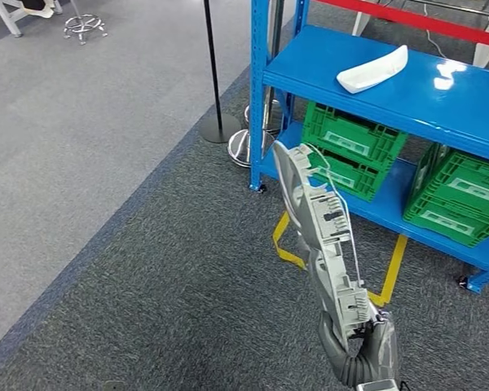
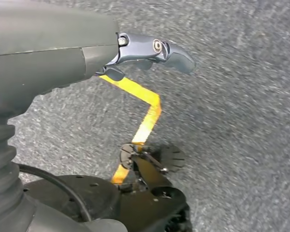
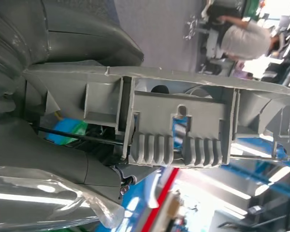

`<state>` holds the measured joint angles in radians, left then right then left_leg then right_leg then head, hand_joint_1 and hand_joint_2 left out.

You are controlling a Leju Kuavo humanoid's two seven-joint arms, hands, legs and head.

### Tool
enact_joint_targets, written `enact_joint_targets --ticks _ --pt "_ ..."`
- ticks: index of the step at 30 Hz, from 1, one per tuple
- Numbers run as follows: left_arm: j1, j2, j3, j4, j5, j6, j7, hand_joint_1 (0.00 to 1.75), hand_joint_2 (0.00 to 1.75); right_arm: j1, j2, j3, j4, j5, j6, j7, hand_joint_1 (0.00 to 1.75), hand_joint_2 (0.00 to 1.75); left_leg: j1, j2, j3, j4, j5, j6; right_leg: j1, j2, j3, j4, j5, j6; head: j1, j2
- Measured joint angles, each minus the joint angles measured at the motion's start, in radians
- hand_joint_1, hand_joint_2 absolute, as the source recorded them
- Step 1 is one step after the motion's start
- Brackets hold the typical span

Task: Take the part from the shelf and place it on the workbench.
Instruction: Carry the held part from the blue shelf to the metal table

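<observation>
I'm gripping the long, ribbed grey plastic part (image 1: pixel 323 228) in my right hand (image 1: pixel 365 346), lower right of frame; my left hand (image 2: pixel 151 50) is hanging empty, fingers extended.

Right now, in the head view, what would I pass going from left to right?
Stool base → black pole stand → blue shelf post → long grey part held by the right hand → white part on the shelf → upright green crate.

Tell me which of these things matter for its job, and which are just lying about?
For the job: grey part, held in right hand; blue shelf.

Lying about: white part, green crates, black post, yellow floor tape.
</observation>
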<state>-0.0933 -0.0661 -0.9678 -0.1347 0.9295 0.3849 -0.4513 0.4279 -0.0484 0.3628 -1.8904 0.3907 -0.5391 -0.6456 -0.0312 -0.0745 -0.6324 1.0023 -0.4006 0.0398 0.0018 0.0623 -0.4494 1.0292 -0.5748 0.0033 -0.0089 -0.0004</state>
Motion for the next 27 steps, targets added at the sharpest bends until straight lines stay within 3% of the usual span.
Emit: enact_joint_targets --ticks 2,4,5,6,8,9,10,11,12,13,14,16,18,19,21,23,24,25,26,27 --pt "0.0 0.0 -0.006 0.0 -0.001 0.0 -0.001 0.0 1.75 -0.002 0.0 0.0 -0.006 0.021 0.0 0.0 1.75 1.75 -0.002 -0.021 -0.016 0.006 0.02 -0.006 0.001 0.005 0.025 -0.053 -0.013 -0.001 0.0 0.0" --pt "0.004 0.003 -0.009 0.001 -0.001 0.001 -0.009 0.0 1.75 -0.007 0.0 0.002 -0.01 0.041 0.0 0.006 1.75 1.75 -0.002 -0.026 -0.027 0.012 0.022 -0.015 -0.002 -0.022 0.008 -0.053 -0.002 -0.008 0.0 0.0" --pt "0.006 0.004 -0.009 0.001 0.0 0.001 -0.014 0.0 1.75 -0.01 -0.001 0.006 -0.013 0.052 0.001 0.011 1.75 1.75 -0.001 -0.012 -0.033 0.029 -0.002 -0.022 -0.003 -0.037 0.0 -0.053 0.007 -0.014 -0.002 0.0" --pt "0.006 0.004 -0.01 0.001 0.0 0.001 -0.018 0.0 1.75 -0.014 -0.001 0.01 -0.016 0.06 0.001 0.017 1.75 1.75 0.002 0.01 -0.042 0.063 -0.046 -0.032 -0.006 -0.052 -0.009 -0.054 0.016 -0.02 -0.004 0.0" --pt "0.004 0.002 -0.012 0.001 0.0 0.0 -0.021 0.0 1.75 -0.02 -0.003 0.022 -0.021 0.073 0.001 0.026 1.75 1.75 0.016 0.05 -0.062 0.183 -0.153 -0.051 -0.003 -0.081 -0.03 -0.052 0.035 -0.025 -0.008 0.0" --pt "0.002 0.002 -0.014 0.001 -0.001 0.0 -0.019 0.0 1.75 -0.024 -0.004 0.028 -0.022 0.078 0.0 0.029 1.75 1.75 0.024 0.058 -0.068 0.246 -0.184 -0.059 -0.003 -0.096 -0.043 -0.05 0.044 -0.024 -0.008 0.0" --pt "0.002 0.001 -0.016 0.001 -0.001 -0.001 -0.017 0.0 1.75 -0.027 -0.005 0.034 -0.023 0.082 -0.001 0.031 1.75 1.75 0.032 0.062 -0.066 0.289 -0.188 -0.065 -0.003 -0.111 -0.055 -0.047 0.052 -0.021 -0.008 0.0" --pt "0.002 0.0 -0.017 0.001 -0.001 -0.001 -0.015 0.0 1.75 -0.031 -0.005 0.04 -0.023 0.085 -0.002 0.033 1.75 1.75 0.039 0.064 -0.051 0.303 -0.17 -0.07 -0.003 -0.126 -0.069 -0.042 0.06 -0.018 -0.008 0.0" --pt "0.003 -0.001 -0.019 0.001 -0.002 -0.002 -0.013 0.0 1.75 -0.034 -0.006 0.046 -0.025 0.086 -0.003 0.035 1.75 1.75 0.044 0.069 -0.02 0.281 -0.14 -0.074 -0.004 -0.139 -0.082 -0.036 0.067 -0.015 -0.008 0.0" --pt "0.004 -0.001 -0.021 0.001 -0.002 -0.004 -0.013 0.0 1.75 -0.036 -0.007 0.051 -0.027 0.087 -0.005 0.038 1.75 1.75 0.047 0.084 0.027 0.226 -0.115 -0.076 -0.004 -0.151 -0.093 -0.031 0.073 -0.011 -0.008 0.0" --pt "0.004 -0.001 -0.023 0.0 -0.002 -0.007 -0.017 0.0 1.75 -0.038 -0.008 0.055 -0.03 0.086 -0.006 0.041 1.75 1.75 0.047 0.108 0.081 0.153 -0.107 -0.075 -0.003 -0.163 -0.102 -0.028 0.078 -0.006 -0.008 0.0" --pt "0.002 -0.001 -0.027 0.0 -0.002 -0.015 -0.031 0.0 1.75 -0.043 -0.012 0.062 -0.035 0.083 -0.011 0.048 1.75 1.75 0.038 0.148 0.164 0.023 -0.125 -0.062 -0.003 -0.187 -0.111 -0.025 0.088 0.007 -0.008 0.0" --pt "0.004 -0.001 -0.029 0.0 0.001 -0.024 -0.048 0.0 1.75 -0.049 -0.017 0.068 -0.037 0.077 -0.017 0.053 1.75 1.75 0.028 0.144 0.177 -0.024 -0.138 -0.042 -0.007 -0.212 -0.114 -0.025 0.1 0.021 -0.007 0.0" --pt "0.007 -0.001 -0.029 0.0 0.004 -0.028 -0.055 0.0 1.75 -0.052 -0.019 0.071 -0.037 0.073 -0.018 0.055 1.75 1.75 0.027 0.134 0.171 -0.03 -0.133 -0.032 -0.01 -0.212 -0.119 -0.022 0.1 0.027 -0.007 0.0" --pt "0.012 -0.001 -0.029 0.0 0.008 -0.034 -0.065 0.0 1.75 -0.055 -0.023 0.074 -0.037 0.064 -0.018 0.059 1.75 1.75 0.025 0.114 0.158 -0.038 -0.116 -0.011 -0.016 -0.162 -0.143 0.022 0.063 0.036 -0.004 0.0" --pt "0.013 -0.001 -0.03 0.0 0.01 -0.039 -0.071 0.0 1.75 -0.055 -0.027 0.078 -0.036 0.059 -0.019 0.06 1.75 1.75 0.02 0.092 0.142 -0.038 -0.101 0.003 -0.016 -0.091 -0.193 0.144 -0.012 0.036 0.001 0.0" --pt "0.013 -0.001 -0.03 0.0 0.01 -0.041 -0.071 0.0 1.75 -0.055 -0.029 0.08 -0.036 0.058 -0.02 0.062 1.75 1.75 0.016 0.08 0.133 -0.037 -0.094 0.008 -0.014 -0.074 -0.217 0.207 -0.04 0.035 0.002 0.0" --pt "0.014 -0.001 -0.031 0.0 0.01 -0.044 -0.069 0.0 1.75 -0.056 -0.032 0.083 -0.036 0.058 -0.021 0.063 1.75 1.75 0.012 0.067 0.126 -0.034 -0.088 0.01 -0.012 -0.067 -0.228 0.246 -0.05 0.033 0.002 0.0" --pt "0.016 -0.001 -0.031 0.0 0.01 -0.047 -0.064 0.0 1.75 -0.056 -0.035 0.087 -0.036 0.059 -0.023 0.066 1.75 1.75 0.009 0.053 0.119 -0.031 -0.084 0.011 -0.009 -0.063 -0.222 0.248 -0.042 0.03 0.002 0.0" --pt "0.018 0.0 -0.032 0.0 0.01 -0.048 -0.057 0.0 1.75 -0.057 -0.038 0.09 -0.036 0.061 -0.027 0.069 1.75 1.75 0.007 0.04 0.114 -0.027 -0.082 0.011 -0.007 -0.06 -0.197 0.21 -0.016 0.026 0.002 0.0"
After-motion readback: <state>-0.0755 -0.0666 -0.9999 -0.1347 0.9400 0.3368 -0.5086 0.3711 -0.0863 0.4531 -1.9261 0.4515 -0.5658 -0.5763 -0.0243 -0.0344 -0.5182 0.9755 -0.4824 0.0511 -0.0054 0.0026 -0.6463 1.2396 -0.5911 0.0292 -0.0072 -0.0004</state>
